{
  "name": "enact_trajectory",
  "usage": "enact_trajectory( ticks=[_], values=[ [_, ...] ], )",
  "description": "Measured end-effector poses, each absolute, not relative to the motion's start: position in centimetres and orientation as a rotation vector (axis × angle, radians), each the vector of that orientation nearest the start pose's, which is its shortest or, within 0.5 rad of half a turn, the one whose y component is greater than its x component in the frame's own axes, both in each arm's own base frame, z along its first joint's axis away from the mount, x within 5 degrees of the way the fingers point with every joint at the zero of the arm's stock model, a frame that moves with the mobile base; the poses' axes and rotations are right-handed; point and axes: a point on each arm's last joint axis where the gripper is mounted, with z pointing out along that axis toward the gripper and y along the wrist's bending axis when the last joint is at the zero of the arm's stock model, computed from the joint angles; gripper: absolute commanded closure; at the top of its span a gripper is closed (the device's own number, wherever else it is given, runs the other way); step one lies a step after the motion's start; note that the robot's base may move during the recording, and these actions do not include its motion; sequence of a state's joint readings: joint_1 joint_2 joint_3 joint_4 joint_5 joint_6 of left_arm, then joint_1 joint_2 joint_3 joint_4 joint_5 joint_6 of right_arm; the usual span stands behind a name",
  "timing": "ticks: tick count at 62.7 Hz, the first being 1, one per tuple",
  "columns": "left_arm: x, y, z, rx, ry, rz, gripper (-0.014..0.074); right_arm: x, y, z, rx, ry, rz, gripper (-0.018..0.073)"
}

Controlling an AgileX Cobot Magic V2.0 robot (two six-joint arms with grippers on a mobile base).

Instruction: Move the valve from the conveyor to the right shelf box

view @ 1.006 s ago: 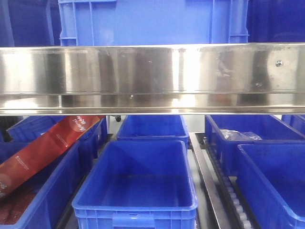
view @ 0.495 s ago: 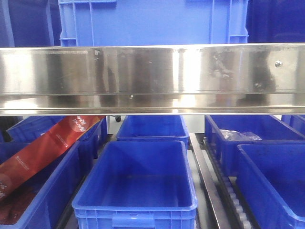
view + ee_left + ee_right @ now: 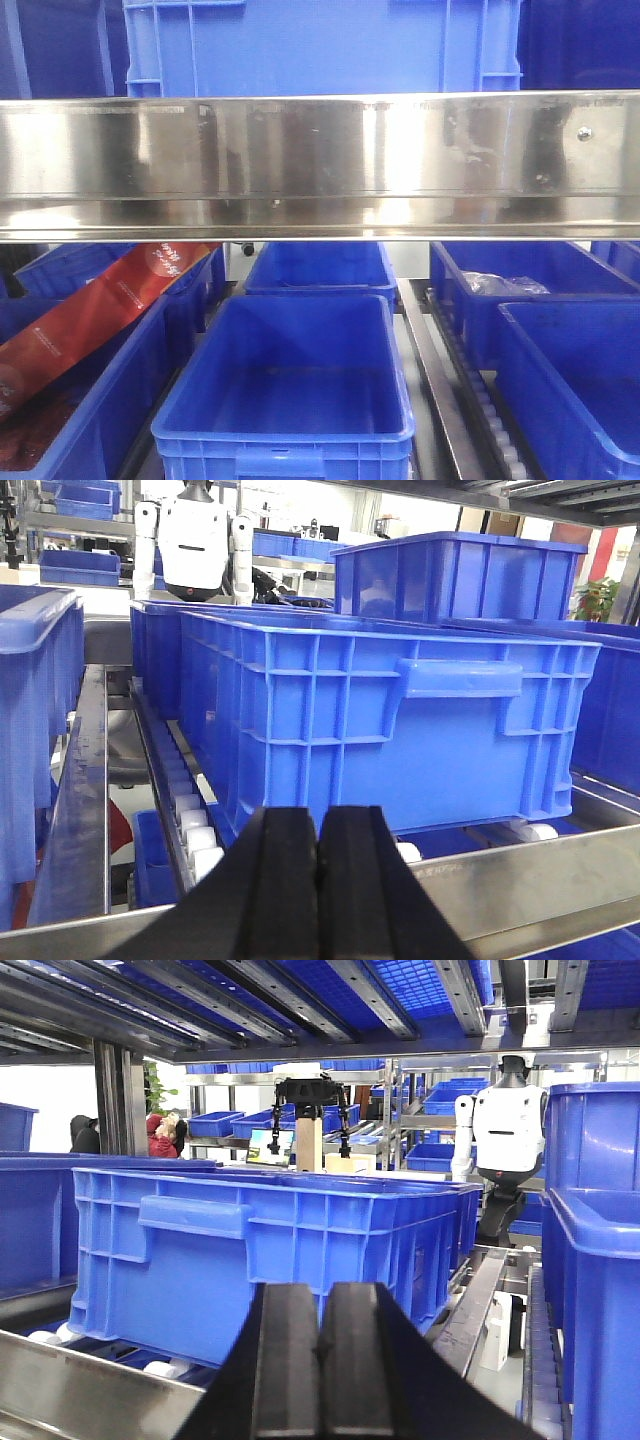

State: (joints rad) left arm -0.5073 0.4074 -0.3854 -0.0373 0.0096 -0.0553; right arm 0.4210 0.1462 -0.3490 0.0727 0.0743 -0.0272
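A steel rail [image 3: 320, 165] spans the whole front view, with a blue crate [image 3: 320, 45] on the shelf level above it. Below the rail sit more blue bins: a center bin [image 3: 285, 385] nearest the camera, another bin [image 3: 320, 268] behind it, 2 bins on the right [image 3: 580, 385], the rear one holding a clear plastic bag [image 3: 505, 284], and a left bin [image 3: 90, 400] with a red packet [image 3: 95, 315] leaning across it. A roller track [image 3: 490, 410] runs between the center and right bins.

In the left wrist view, the left gripper [image 3: 318, 880] is clenched, its 2 black fingers pressed together with nothing between them, just before a large blue bin [image 3: 385, 735] resting on white rollers [image 3: 195, 830]. A white humanoid robot [image 3: 195, 540] stands far behind.

In the right wrist view, the right gripper [image 3: 320, 1370] is likewise clenched and holds nothing, facing the same blue bin [image 3: 260, 1250] on the shelf.

The valve does not show in any view.
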Motion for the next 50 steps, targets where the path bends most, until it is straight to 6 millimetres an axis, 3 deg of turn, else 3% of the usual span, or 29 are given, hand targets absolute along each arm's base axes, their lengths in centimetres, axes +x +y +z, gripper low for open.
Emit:
enact_trajectory(
  ticks=[20, 27, 34, 50],
  values=[
    [8.4, -4.6, 31.4, 0.316, 1.501, -0.48, 0.0707, 4.4, 2.0, 31.5, -0.262, 1.339, 0.392, 0.0727],
    [8.4, -4.6, 31.4, 0.316, 1.501, -0.48, 0.0707, 4.5, 2.0, 31.1, -0.319, 1.33, 0.308, 0.0727],
    [8.4, -4.6, 31.4, 0.316, 1.5, -0.48, 0.0707, 4.6, 1.9, 29.3, -0.339, 1.349, 0.252, 0.0727],
    [8.4, -4.6, 31.4, 0.314, 1.492, -0.481, 0.0707, 5.2, 1.0, 23.1, -0.147, 1.476, 0.155, 0.0727]
  ],
)
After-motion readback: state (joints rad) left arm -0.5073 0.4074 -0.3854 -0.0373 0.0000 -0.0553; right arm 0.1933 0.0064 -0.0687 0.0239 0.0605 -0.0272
